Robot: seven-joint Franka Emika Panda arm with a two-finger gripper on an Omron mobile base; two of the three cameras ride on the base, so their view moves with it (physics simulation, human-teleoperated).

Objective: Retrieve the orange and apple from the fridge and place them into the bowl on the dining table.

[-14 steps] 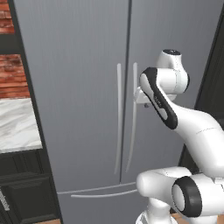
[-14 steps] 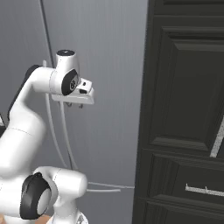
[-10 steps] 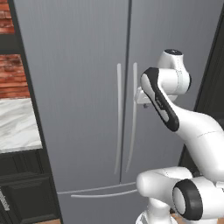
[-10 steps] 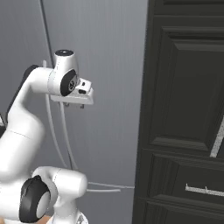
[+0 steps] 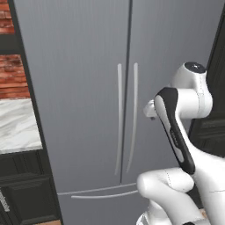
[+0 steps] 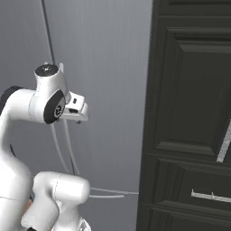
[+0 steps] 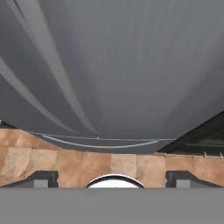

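fridge (image 5: 88, 88): doors standing closed (both handles untouched) | gripper (image 7: 112, 177): jaws spreading wide, empty, seemingly hovering near right door

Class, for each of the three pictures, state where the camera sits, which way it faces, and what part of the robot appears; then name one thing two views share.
Left base view: behind-left, facing the fridge doors; arm at right.
Right base view: behind-right, facing fridge and black cabinet; arm at left.
Hand view: on the hand, looking down the fridge front to the floor; gripper open.
Shared: the fridge handles.
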